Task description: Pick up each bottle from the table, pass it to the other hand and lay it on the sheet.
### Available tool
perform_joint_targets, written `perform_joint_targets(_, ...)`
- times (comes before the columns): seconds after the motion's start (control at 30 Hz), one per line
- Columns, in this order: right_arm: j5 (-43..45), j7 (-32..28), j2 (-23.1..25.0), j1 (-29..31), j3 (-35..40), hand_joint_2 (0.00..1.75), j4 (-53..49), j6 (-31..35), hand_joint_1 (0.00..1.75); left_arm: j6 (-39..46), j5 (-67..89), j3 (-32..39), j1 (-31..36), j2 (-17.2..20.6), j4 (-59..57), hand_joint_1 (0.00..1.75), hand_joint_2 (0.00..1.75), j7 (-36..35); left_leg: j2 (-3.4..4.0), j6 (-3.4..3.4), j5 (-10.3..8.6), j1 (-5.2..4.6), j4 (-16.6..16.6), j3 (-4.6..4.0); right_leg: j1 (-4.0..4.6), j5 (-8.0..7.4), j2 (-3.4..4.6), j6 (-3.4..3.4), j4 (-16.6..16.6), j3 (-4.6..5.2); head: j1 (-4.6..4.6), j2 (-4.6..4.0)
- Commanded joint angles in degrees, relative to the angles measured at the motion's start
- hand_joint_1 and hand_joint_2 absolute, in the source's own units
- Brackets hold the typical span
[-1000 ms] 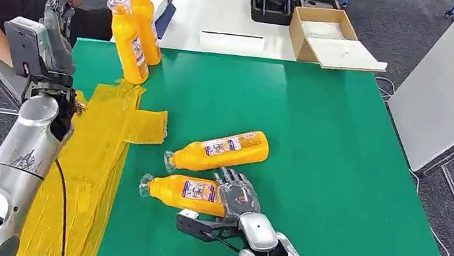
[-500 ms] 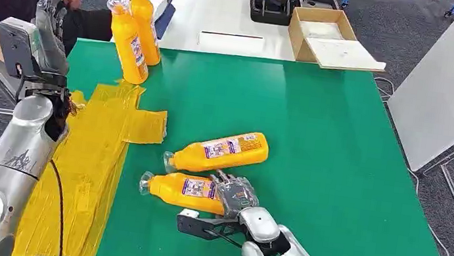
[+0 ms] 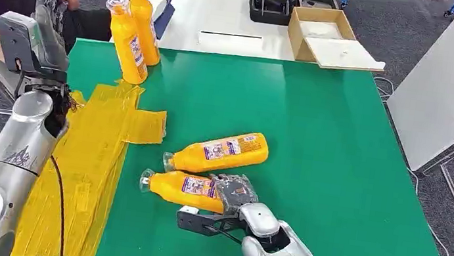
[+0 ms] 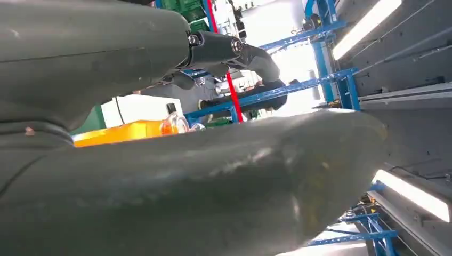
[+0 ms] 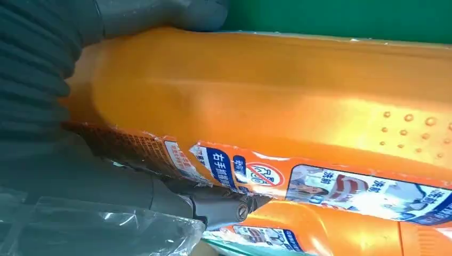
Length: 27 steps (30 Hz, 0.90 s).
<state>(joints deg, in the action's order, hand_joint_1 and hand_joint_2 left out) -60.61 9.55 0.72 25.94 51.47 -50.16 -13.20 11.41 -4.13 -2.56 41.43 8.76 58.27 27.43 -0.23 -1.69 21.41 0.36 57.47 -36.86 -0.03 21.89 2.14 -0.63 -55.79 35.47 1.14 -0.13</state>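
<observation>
Orange bottle nearest the front edge point(image 3: 184, 189) lies on its side on the green mat point(image 3: 315, 146); the right hand point(image 3: 234, 190) has closed further over its base since a second ago, so the pick-up is starting. The left hand point(image 3: 46, 8) waits raised, empty, fingers apart. A second lying bottle point(image 3: 218, 150) just beside may obstruct. Two upright bottles point(image 3: 131, 39) stand near the yellow sheet point(image 3: 92, 150) at the left edge

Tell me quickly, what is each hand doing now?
Left hand: raised, open, holding nothing.
Right hand: gripping the nearer lying bottle.
</observation>
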Motion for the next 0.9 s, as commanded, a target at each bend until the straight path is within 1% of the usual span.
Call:
perform_joint_targets(0.03,0.20,0.00,-1.09,-1.51,2.60,1.75,5.11,-0.94,1.75,-0.05,-0.03,-0.48,2.87,-1.10,-4.76,0.00,0.00,-0.24,-0.28,0.09,-0.04,0.01,-0.04,0.05,0.02,0.06,-0.44,0.02,0.05,-0.15,0.00,0.00)
perform_joint_targets(0.07,0.26,0.02,-1.12,-1.54,2.59,1.75,5.06,-0.96,1.75,-0.09,-0.02,-0.53,2.94,-1.06,-4.87,0.00,0.00,-0.24,-0.33,0.11,-0.04,0.00,-0.05,0.05,0.01,0.07,-0.54,0.03,0.07,-0.16,0.00,0.00)
perform_joint_targets(0.1,0.27,0.02,-1.11,-1.56,2.60,1.75,5.04,-0.96,1.75,-0.10,-0.02,-0.57,3.06,-1.13,-4.86,0.00,0.00,-0.24,-0.23,0.08,-0.02,0.03,-0.04,0.05,0.05,0.05,-0.35,0.01,0.07,-0.14,0.00,0.00)
perform_joint_targets(0.13,0.70,0.21,-1.34,-1.68,2.65,1.75,4.62,-1.01,1.75,-0.33,-0.05,-0.94,3.70,-1.33,-5.67,0.00,0.00,-0.19,-0.32,0.10,-0.04,0.01,-0.05,0.03,0.03,0.06,-0.51,0.03,0.06,-0.15,0.00,0.00)
perform_joint_targets(0.17,1.07,0.37,-1.42,-1.82,2.42,1.75,4.40,-0.92,1.75,-0.33,-0.04,-1.22,4.05,-1.52,-5.92,0.00,0.00,-0.23,-0.28,0.08,-0.02,0.04,-0.02,0.04,0.06,0.06,-0.41,0.02,0.06,-0.14,0.00,0.00)
perform_joint_targets(0.2,1.49,0.51,-1.48,-1.94,2.14,1.75,4.18,-0.79,1.75,-0.38,-0.01,-1.44,4.25,-1.55,-6.19,0.00,0.00,-0.28,-0.36,0.09,-0.04,0.02,-0.05,0.02,0.04,0.07,-0.54,0.03,0.07,-0.15,0.00,0.00)
perform_joint_targets(0.27,4.57,0.52,-1.57,-2.56,-0.68,1.75,3.32,-0.58,1.75,-0.93,-0.16,-2.09,4.47,-2.00,-7.05,0.00,0.00,-0.47,-0.40,0.09,-0.04,0.01,-0.04,0.02,0.03,0.10,-0.58,0.04,0.05,-0.16,0.00,0.00)
perform_joint_targets(0.3,6.58,0.13,-1.89,-2.59,-2.38,1.75,2.63,-0.82,1.75,-1.37,-0.54,-2.18,4.37,-2.25,-7.43,0.00,0.00,-0.75,-0.34,0.07,-0.04,0.02,-0.04,0.04,0.05,0.08,-0.48,0.02,0.06,-0.16,0.00,0.00)
perform_joint_targets(0.33,9.27,-0.85,-2.60,-2.51,-4.78,1.75,0.93,-1.08,1.75,-2.04,-0.84,-2.52,4.09,-2.42,-7.94,0.00,0.00,-1.07,-0.41,0.09,-0.05,0.01,-0.06,0.04,0.04,0.09,-0.60,0.04,0.08,-0.18,0.00,0.00)
perform_joint_targets(0.37,9.78,-0.88,-3.27,-2.19,-5.06,1.75,-0.24,-2.19,1.75,-2.34,-0.99,-2.68,3.97,-2.45,-8.26,0.00,0.00,-1.01,-0.37,0.06,-0.05,0.00,-0.06,0.04,0.03,0.08,-0.51,0.03,0.07,-0.16,0.00,0.00)
perform_joint_targets(0.4,9.90,-0.85,-3.48,-2.09,-5.15,1.75,-0.63,-2.57,1.75,-2.40,-1.08,-2.69,3.92,-2.46,-8.34,0.00,0.00,-0.93,-0.25,0.04,-0.04,-0.01,-0.03,0.02,0.01,0.05,-0.33,0.02,0.03,-0.09,0.00,0.00)
perform_joint_targets(0.43,9.90,-0.85,-3.48,-2.09,-5.15,1.75,-0.63,-2.57,1.75,-2.40,-1.08,-2.69,3.92,-2.46,-8.34,0.00,0.00,-0.93,-0.41,0.08,-0.06,-0.04,-0.06,0.03,-0.01,0.09,-0.58,0.05,0.06,-0.15,0.00,0.00)
perform_joint_targets(0.5,9.85,-0.74,-3.46,-2.24,-5.22,1.75,-0.89,-2.69,1.75,-2.51,-1.14,-2.67,3.90,-2.35,-8.30,0.00,0.00,-0.91,-0.24,0.05,-0.02,0.00,-0.02,0.02,0.02,0.05,-0.33,0.02,0.04,-0.12,0.00,0.00)
perform_joint_targets(0.57,9.86,-0.74,-3.39,-2.34,-5.17,1.75,-0.89,-2.68,1.75,-2.52,-1.14,-2.66,3.95,-2.31,-8.28,0.00,0.00,-0.91,-0.33,0.09,-0.03,-0.03,-0.04,0.02,-0.01,0.09,-0.55,0.05,0.06,-0.15,-0.02,0.00)
perform_joint_targets(0.67,9.86,-0.74,-3.34,-2.44,-5.13,1.75,-0.88,-2.68,1.75,-2.53,-1.14,-2.65,3.98,-2.29,-8.26,0.00,0.00,-0.91,-0.28,0.06,-0.02,-0.02,-0.01,0.00,0.00,0.08,-0.40,0.03,0.03,-0.12,0.00,0.00)
perform_joint_targets(0.7,12.33,-0.79,-3.29,-3.09,-8.39,1.75,-2.32,-0.78,1.75,-3.29,-1.83,-2.45,3.40,-2.18,-7.91,0.00,0.00,-1.32,-0.33,0.09,-0.03,-0.03,-0.03,0.00,0.00,0.09,-0.52,0.04,0.04,-0.14,-0.02,0.00)
perform_joint_targets(0.77,16.08,-0.91,-5.68,-4.43,-14.04,1.75,-10.36,-0.68,1.75,-3.98,-2.02,-2.29,2.04,-1.45,-7.38,0.00,0.00,-1.37,-0.32,0.08,-0.04,-0.04,-0.03,-0.02,-0.02,0.09,-0.50,0.04,0.03,-0.12,0.02,0.00)
perform_joint_targets(0.8,18.35,-1.10,-7.53,-5.84,-17.70,1.75,-16.73,-2.00,1.75,-4.42,-2.38,-1.79,1.14,-0.94,-6.79,0.00,0.00,-1.53,-0.31,0.09,-0.04,-0.05,-0.02,-0.03,-0.03,0.09,-0.52,0.05,0.02,-0.11,-0.02,0.00)
perform_joint_targets(0.83,20.28,-1.27,-8.50,-6.89,-20.68,1.75,-20.84,-3.01,1.75,-4.99,-2.83,-1.35,0.41,-0.40,-6.16,0.00,0.00,-1.64,-0.30,0.06,-0.04,-0.06,-0.02,-0.06,-0.04,0.09,-0.46,0.05,0.00,-0.06,0.02,0.00)
perform_joint_targets(0.9,23.22,-2.45,-9.43,-8.45,-25.84,1.75,-26.17,-4.54,1.75,-6.74,-3.46,-0.76,-0.99,0.08,-4.97,0.00,0.00,-2.22,-0.32,0.08,-0.01,-0.12,0.02,-0.11,-0.09,0.13,-0.56,0.07,-0.06,-0.02,0.00,0.00)
